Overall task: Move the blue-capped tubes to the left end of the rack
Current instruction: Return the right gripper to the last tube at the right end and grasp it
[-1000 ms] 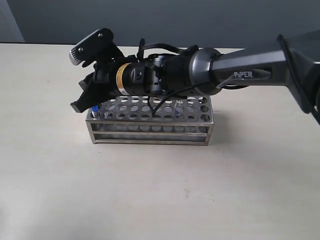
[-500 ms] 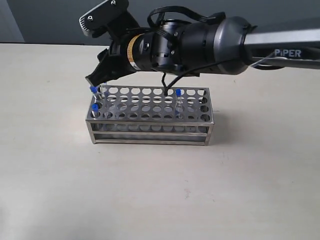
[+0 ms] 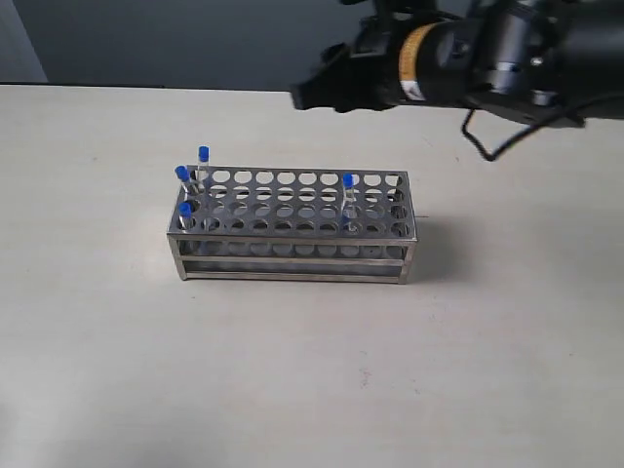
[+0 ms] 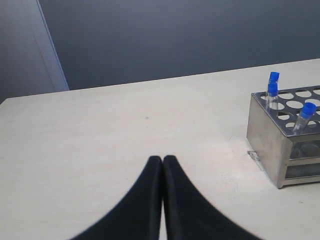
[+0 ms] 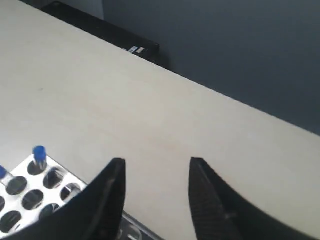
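The steel rack [image 3: 292, 255] stands mid-table. Three blue-capped tubes stand at its left end, with caps at the back [image 3: 204, 153], middle [image 3: 181, 173] and front [image 3: 185, 208]. A fourth blue-capped tube [image 3: 347, 180] stands right of the middle. My right gripper [image 3: 304, 95] hangs high behind the rack, open and empty; its wrist view shows the gripper [image 5: 156, 162] above a rack corner [image 5: 67, 176] with two tube caps [image 5: 39, 151]. My left gripper [image 4: 163, 159] is shut on nothing, over bare table left of the rack [image 4: 262, 132]. It does not show in the exterior view.
The rack stands on a pale beige table [image 3: 292, 370] with a dark wall behind it. A low dark object [image 5: 135, 47] lies at the table's far edge in the right wrist view.
My right gripper has lifted off the rack's left end and pulled back up and to the right. All three tubes at the left end now show.
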Available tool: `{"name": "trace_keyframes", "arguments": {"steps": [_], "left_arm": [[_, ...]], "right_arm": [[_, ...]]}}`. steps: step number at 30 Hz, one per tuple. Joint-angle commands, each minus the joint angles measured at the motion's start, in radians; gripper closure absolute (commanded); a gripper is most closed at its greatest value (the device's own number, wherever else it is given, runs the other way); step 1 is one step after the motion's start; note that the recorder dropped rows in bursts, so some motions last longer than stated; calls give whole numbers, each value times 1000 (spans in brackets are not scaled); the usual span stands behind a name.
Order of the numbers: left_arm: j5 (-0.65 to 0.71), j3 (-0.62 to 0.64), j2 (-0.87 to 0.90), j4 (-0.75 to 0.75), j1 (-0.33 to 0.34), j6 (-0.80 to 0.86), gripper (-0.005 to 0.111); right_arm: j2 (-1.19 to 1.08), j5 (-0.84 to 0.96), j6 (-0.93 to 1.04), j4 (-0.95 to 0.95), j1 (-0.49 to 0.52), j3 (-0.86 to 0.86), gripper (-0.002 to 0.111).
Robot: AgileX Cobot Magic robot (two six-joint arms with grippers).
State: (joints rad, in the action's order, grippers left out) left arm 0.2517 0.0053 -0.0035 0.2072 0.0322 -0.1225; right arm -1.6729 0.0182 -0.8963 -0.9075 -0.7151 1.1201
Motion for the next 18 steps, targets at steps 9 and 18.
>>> {"name": "trace_keyframes", "arguments": {"steps": [9, 18], "left_arm": [[-12, -5, 3, -5, -4, -1, 106], [-12, -5, 3, -5, -4, -1, 106]], "right_arm": [[54, -203, 9, -27, 86, -264, 54], [-101, -269, 339, 270, 86, -264, 54]]}}
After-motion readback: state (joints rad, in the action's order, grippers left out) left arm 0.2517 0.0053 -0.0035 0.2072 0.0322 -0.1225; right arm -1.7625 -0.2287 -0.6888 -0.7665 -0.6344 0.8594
